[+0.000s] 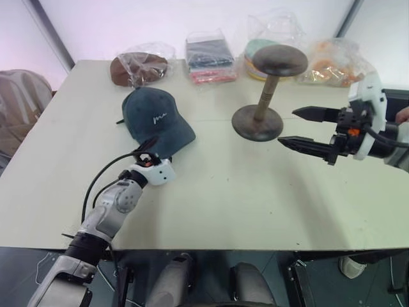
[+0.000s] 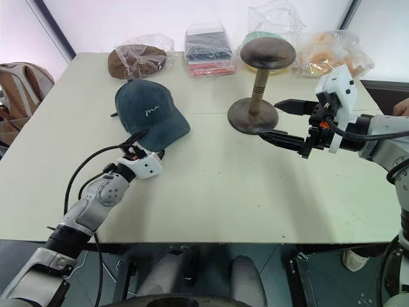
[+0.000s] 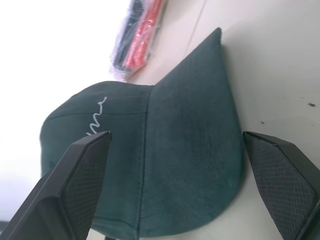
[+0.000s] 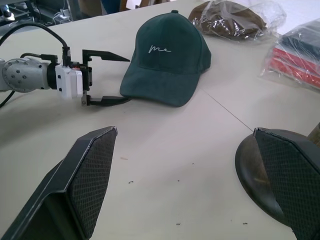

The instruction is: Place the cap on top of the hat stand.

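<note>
Pale, flat surface (image 1: 211,192) carries all items; a row of bagged goods lies along its far edge.

Cap (image 1: 156,121): dark teal-green, white script embroidery on the front panel. It rests on the surface, left of centre, with the brim pointing toward the near edge and slightly to the right. It is not on the hat stand.

Hat stand (image 1: 268,89): dark brown, upright on the surface, right of the cap and apart from it. The round domed top disc sits on a slim ribbed post above a round flat base. Nothing rests on the top disc.

Left hand (image 4: 107,77): positioned low over the surface at the near side of the cap. Its two black fingers are spread wide and released, grasping nothing. In the right wrist view the fingertips reach the brim edge, one finger above brim level and one close to the surface. In the left wrist view the brim lies between the two fingers (image 3: 75,190).

Right hand (image 1: 305,129): held above the surface to the right of the hat stand, fingers pointing left toward the stand's base. Fingers are spread apart and released, grasping nothing.

Far-edge items, left to right: a brown hat in a clear bag (image 1: 139,67), a stack of folded fabric in plastic (image 1: 209,57), and further clear bags (image 1: 332,61) behind the hat stand.
</note>
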Controlling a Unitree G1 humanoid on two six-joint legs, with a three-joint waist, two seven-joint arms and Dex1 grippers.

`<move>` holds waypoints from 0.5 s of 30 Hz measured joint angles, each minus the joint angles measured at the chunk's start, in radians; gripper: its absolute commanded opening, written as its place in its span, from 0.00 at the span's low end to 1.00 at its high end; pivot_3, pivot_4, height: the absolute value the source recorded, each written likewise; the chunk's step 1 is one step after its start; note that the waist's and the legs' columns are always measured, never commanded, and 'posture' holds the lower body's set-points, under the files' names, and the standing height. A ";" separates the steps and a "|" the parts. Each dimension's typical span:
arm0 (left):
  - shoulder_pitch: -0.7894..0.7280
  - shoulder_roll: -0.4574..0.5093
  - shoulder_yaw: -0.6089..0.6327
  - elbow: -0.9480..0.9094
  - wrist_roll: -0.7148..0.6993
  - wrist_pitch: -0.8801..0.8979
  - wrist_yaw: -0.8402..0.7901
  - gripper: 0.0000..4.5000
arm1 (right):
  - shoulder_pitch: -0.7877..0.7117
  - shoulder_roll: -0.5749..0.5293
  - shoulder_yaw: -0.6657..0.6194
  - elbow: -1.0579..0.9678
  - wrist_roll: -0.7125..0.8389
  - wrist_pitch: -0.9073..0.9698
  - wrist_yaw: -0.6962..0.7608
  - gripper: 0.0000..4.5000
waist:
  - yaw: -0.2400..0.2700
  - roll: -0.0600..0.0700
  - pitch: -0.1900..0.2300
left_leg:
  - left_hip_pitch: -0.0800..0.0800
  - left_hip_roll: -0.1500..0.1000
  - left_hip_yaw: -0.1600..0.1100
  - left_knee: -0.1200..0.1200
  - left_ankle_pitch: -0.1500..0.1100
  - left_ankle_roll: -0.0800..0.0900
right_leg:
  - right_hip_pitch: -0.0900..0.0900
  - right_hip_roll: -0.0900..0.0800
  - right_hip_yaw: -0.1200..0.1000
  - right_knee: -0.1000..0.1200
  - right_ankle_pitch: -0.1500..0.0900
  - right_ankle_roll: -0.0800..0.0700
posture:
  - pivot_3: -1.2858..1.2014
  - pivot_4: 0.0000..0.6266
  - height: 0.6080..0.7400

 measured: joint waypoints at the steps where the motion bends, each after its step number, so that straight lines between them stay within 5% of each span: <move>1: -0.001 -0.002 -0.001 0.014 0.000 -0.008 0.015 0.98 | -0.001 -0.001 0.000 0.000 0.003 0.002 0.000 1.00 | 0.000 0.001 -0.002 | 0.000 0.000 0.000 0.000 0.000 0.000 | 0.000 0.000 0.000 0.000 0.000 0.000 | 0.52 0.24 1.00; 9: -0.011 -0.018 -0.002 0.072 -0.004 -0.033 0.042 0.98 | -0.004 -0.022 0.000 0.001 0.005 0.004 0.006 1.00 | 0.000 0.006 -0.010 | 0.001 0.000 0.000 0.000 0.000 0.000 | 0.001 0.000 0.000 0.000 0.000 0.000 | 0.52 0.24 1.00; 12: -0.021 -0.026 -0.003 0.097 -0.006 -0.042 0.038 0.81 | -0.004 -0.027 -0.001 0.001 0.006 0.004 0.007 1.00 | 0.000 0.008 -0.012 | 0.001 0.000 0.000 0.000 0.000 0.000 | 0.001 0.000 0.000 0.000 0.000 0.000 | 0.52 0.24 1.00; 15: -0.023 -0.031 -0.001 0.113 -0.009 -0.046 0.034 0.47 | -0.003 -0.029 -0.004 0.001 0.007 0.004 0.007 1.00 | -0.003 0.008 -0.013 | 0.001 0.000 0.000 -0.001 0.000 0.000 | 0.002 0.000 0.001 0.000 0.000 0.000 | 0.52 0.24 1.00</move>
